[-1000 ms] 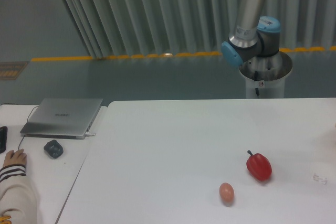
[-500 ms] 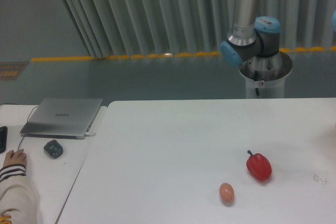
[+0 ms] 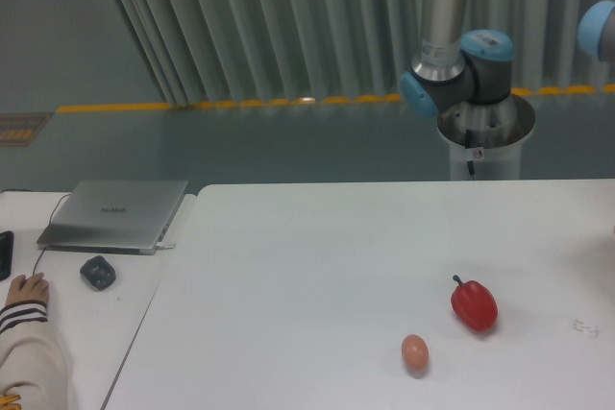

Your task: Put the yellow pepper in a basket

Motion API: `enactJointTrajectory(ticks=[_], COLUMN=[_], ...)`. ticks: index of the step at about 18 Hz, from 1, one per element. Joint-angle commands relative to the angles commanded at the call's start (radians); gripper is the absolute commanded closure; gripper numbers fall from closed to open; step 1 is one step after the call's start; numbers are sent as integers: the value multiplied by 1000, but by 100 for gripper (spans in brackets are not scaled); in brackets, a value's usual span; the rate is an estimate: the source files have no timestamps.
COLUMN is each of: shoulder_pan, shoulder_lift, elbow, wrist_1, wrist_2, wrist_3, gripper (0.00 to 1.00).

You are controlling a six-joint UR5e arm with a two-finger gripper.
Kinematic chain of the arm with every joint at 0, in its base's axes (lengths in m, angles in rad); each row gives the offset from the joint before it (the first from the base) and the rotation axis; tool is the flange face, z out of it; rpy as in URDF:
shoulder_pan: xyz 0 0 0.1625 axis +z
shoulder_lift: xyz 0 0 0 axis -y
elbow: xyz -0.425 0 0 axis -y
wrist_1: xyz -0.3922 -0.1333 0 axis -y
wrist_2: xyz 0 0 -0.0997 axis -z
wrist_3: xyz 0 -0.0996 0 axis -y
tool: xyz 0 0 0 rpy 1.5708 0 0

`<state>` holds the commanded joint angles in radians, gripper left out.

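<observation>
- Since a second ago, the robot arm (image 3: 444,21) has swung its upright link a little toward the left of the view, and a blue joint (image 3: 598,31) has come in at the right edge; nothing on the white table (image 3: 317,266) has shifted.
- Neither the yellow pepper nor any basket shows in this view; both must lie beyond the frame, probably off the right side where the arm reaches.
- The gripper is also out of view, so whether its fingers are apart, together or clamped on something cannot be told.
- My judgement: the arm is working off-frame to the right, and how far the task has got cannot be read from here.
- No container appears anywhere, so nothing can be said about contents.
- On the table, a red pepper (image 3: 474,303) lies toward 4 o'clock from the table's middle, with a small tan egg (image 3: 414,352) near it at its 7 o'clock; they are apart.
- On the side desk at 9 o'clock sit a closed laptop (image 3: 113,214) and a dark mouse (image 3: 98,272), with a person's hand (image 3: 26,287) at the left edge.
</observation>
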<state>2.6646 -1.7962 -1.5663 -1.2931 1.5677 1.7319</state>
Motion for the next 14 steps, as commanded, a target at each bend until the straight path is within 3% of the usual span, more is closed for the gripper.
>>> enactJointTrajectory(ticks=[14], shoulder_pan=[-23], shoulder_lift=[-14], elbow=[5], wrist_1=[2], wrist_2=[-5], wrist_3=[5], gripper=[0])
